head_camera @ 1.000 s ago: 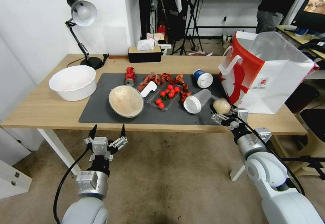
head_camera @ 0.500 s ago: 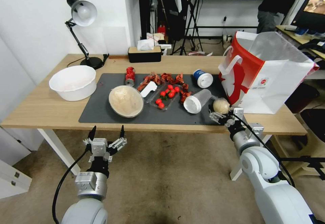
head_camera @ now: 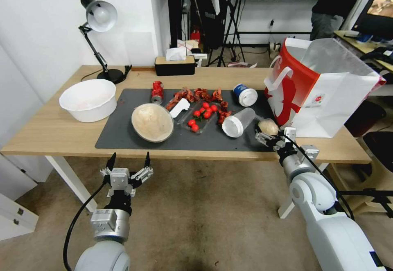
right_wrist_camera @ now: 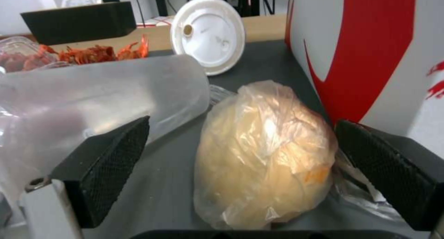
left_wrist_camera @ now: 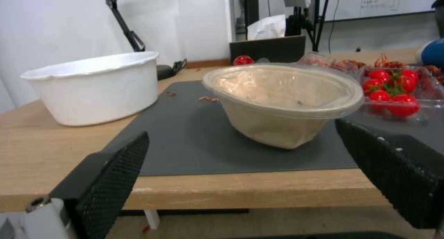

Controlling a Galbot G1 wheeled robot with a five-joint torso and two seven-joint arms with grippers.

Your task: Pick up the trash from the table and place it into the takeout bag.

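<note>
Change: the right gripper [head_camera: 271, 136] has been advanced up to the plastic-wrapped ball [right_wrist_camera: 263, 155].
Grip: fingers apart, either side of the ball, not clamped.
Left gripper [head_camera: 128, 165]: idle, open, below the table [head_camera: 49, 132] edge.
Bag [head_camera: 323, 86]: just beyond the ball.
Meaning: the grasp seems nearly ready.

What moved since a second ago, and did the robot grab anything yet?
The right gripper slid forward over the table edge toward the beige plastic-wrapped ball. Its open fingers now sit on either side of the ball without squeezing it, so nothing is grabbed yet. The left gripper stayed open below the table edge, and the takeout bag stayed put.
</note>
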